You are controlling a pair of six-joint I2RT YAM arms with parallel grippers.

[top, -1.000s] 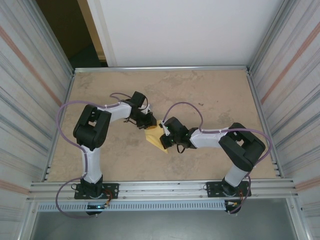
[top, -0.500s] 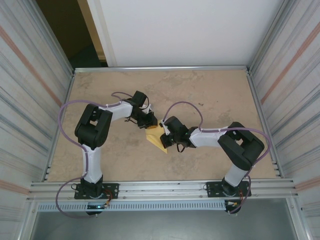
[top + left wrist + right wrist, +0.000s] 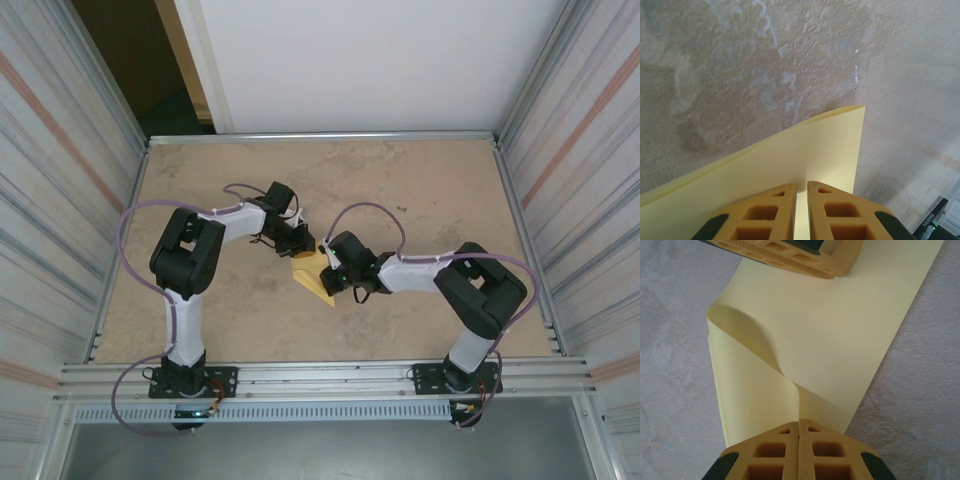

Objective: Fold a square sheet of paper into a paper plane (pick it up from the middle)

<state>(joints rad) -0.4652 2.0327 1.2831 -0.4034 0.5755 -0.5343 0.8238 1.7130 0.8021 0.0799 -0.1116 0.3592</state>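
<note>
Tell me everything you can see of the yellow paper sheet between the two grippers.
The paper sheet is thin, plain pale yellow and has no marks. It is near the middle of the table, between both arms. The right gripper is shut on one edge; from there a soft crease runs out and one layer bulges over another. The left gripper is slightly open over the opposite side. I cannot tell whether the sheet rests on the table.

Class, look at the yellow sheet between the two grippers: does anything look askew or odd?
Yes. The square sheet of paper is not flat: a rounded buckle near one edge runs into a crease at the right gripper; the left gripper is slightly open over the opposite side.
</note>
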